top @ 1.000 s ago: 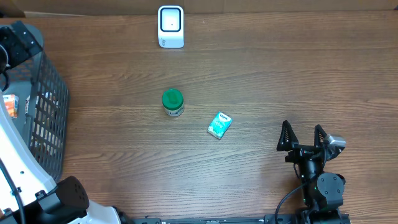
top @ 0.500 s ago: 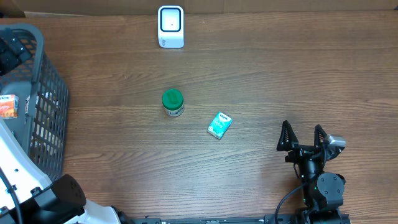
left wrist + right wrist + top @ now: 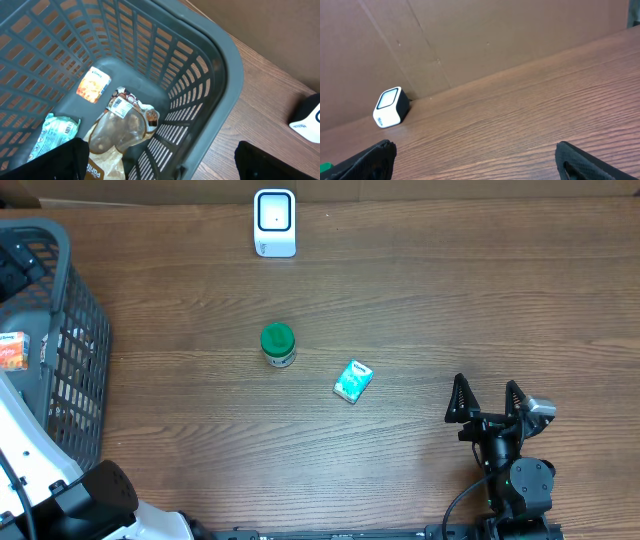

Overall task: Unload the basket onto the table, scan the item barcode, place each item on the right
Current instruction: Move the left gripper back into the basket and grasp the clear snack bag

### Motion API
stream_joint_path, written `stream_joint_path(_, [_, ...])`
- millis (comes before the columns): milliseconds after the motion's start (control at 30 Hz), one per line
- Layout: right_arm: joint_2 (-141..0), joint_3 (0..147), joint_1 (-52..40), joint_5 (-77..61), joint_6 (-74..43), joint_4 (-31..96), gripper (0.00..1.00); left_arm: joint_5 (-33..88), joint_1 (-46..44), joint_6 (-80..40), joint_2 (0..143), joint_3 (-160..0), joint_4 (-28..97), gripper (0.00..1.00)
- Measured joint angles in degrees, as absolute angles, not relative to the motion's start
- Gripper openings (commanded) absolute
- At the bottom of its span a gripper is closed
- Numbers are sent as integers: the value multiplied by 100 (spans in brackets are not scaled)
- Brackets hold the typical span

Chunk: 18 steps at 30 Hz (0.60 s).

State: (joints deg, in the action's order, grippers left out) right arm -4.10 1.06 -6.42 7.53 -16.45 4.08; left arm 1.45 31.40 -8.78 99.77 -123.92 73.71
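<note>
You have the left gripper [image 3: 165,167] hanging above the grey basket [image 3: 220,65] at the left edge of the worktop [image 3: 450,290]. Its fingers [image 3: 62,160] are spread wide and grip nothing. Through the left wrist camera you look down into the basket: an orange and white packet [image 3: 93,84] lies flat on the floor. A crumpled brown bag with clear plastic [image 3: 120,131] sits beside it, and a green and white packet [image 3: 55,131] lies at the lower left. The right gripper [image 3: 487,398] sits near the near edge, toward the right corner, with its fingers [image 3: 459,398] spread apart and empty, pointing toward the far edge. The white scanner [image 3: 274,222] stands at the far edge, left of centre, and you see it small in the right wrist view, against the brown cardboard wall [image 3: 470,40]. Two items stand out on the open worktop, well apart from both grippers. One is a green-lidded jar [image 3: 278,343], upright near the middle. The other is a teal box [image 3: 353,380], lying flat just beside the jar on the side toward the near right corner, not touching it.
</note>
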Motion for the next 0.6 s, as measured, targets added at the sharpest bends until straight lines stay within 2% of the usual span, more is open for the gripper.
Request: stream_joint_path(600, [-410, 106, -642, 755, -1647, 405, 100, 145, 3140, -878, 10127, -12392, 7378, 96])
